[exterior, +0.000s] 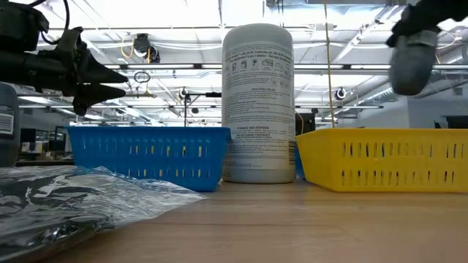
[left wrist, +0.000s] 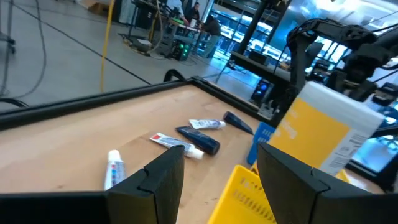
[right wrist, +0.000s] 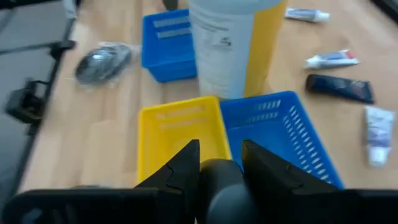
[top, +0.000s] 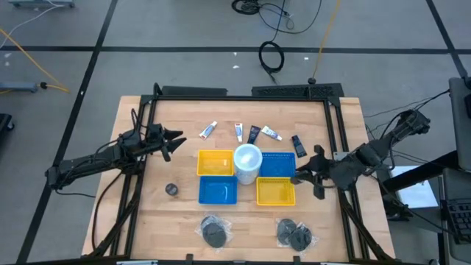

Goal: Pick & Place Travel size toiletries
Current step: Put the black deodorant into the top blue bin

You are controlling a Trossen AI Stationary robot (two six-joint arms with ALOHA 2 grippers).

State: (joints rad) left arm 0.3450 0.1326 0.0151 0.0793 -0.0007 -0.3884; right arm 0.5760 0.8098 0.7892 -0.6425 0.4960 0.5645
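Two yellow baskets (top: 215, 162) and two blue baskets (top: 218, 191) flank a white tub (top: 247, 162) on the pale wooden bench (top: 147, 221), by dark fingers (right wrist: 186, 163).

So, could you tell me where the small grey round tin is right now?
In the high view, the small grey round tin sits on the table's left side, just left of the near blue basket, beneath the left arm.

Wood table (top: 147, 213) w/ four baskets (top: 215, 163), white tub (top: 247, 163), small tubes (top: 208, 131), wrapped dark rounds (top: 215, 232), grey tin (top: 171, 190)
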